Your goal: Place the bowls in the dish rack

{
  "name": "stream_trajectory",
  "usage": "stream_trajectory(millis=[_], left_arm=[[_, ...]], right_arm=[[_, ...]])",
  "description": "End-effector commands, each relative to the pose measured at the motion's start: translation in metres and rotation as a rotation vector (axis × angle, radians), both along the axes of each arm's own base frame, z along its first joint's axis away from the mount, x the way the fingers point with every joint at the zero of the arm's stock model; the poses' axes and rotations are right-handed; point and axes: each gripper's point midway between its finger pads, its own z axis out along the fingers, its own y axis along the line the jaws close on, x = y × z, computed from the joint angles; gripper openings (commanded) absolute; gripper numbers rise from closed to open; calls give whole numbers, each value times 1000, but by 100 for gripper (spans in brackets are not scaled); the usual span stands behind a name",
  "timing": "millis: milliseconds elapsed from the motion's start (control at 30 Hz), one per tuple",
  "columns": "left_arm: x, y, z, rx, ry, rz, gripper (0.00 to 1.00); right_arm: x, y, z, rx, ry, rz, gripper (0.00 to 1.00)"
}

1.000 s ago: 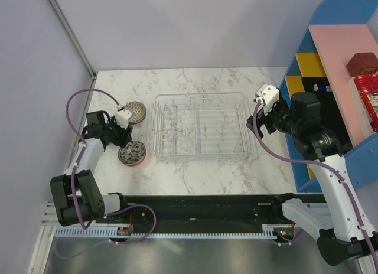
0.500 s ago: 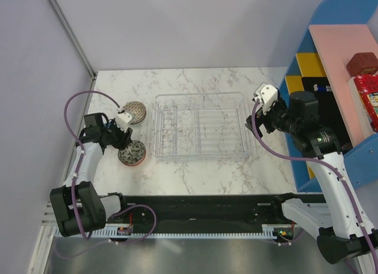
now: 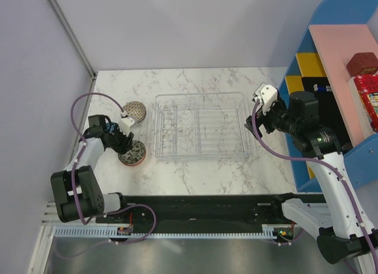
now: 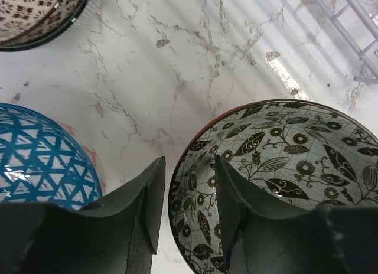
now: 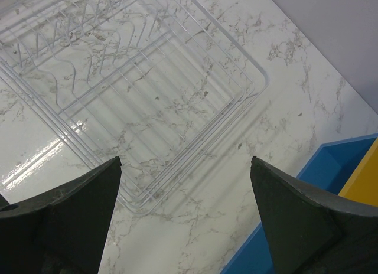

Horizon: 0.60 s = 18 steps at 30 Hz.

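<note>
Left side of the marble surface [image 3: 195, 173], just beside the dish rack's [image 3: 201, 156] left wall.

- Left hand [image 4: 189, 162] is low over the leaf-patterned bowl [image 4: 283, 162]. It is partly spread and straddles the near rim, with one finger inside the bowl and one outside. The outer finger looks almost against the wall. The inner one shows a gap, so I see no pinch yet.
- The bowl stands upright on the surface with its mouth up. A blue lattice bowl [image 4: 41, 156] sits close on the outer finger's side, and a beige lattice bowl [image 4: 29, 8] lies further off. None of them is in the rack.
- Right hand [image 5: 184, 162] is spread wide and empty, hovering over the rack's right edge.

Notes on doing this well, my judgement only:
- Go deeper before closing. A rim grip on glazed ceramic is likely to slip, so more finger on the wall helps.
- Close slowly. The outer finger has little room beside the blue bowl, and a nudge there could shove it.
- Lift straight up and clear the rack's raised rim before moving across.
- The bowl will probably swing from a one-sided pinch, so let it settle first, then tip it on edge between the ribs at the left end.
- Release only once the ribs carry it.
</note>
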Motion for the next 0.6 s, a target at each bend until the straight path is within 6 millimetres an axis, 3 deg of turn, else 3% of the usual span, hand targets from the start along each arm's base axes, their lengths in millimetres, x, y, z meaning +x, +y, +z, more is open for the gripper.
stream_trajectory(millis=[0,267,400,567], left_arm=[[20,5,13,18,-64,-29,45],[22,3,28,7,-102,-23,33],[22,1,38,1,-129,-17,17],[22,0,47,-10,-141,-8,6]], right_arm=[[-3,4,13,23,-25,17,97],[-2,7,12,30,-11,25,98],[-2,8,13,35,-10,28,98],[-2,9,12,38,-4,33,98]])
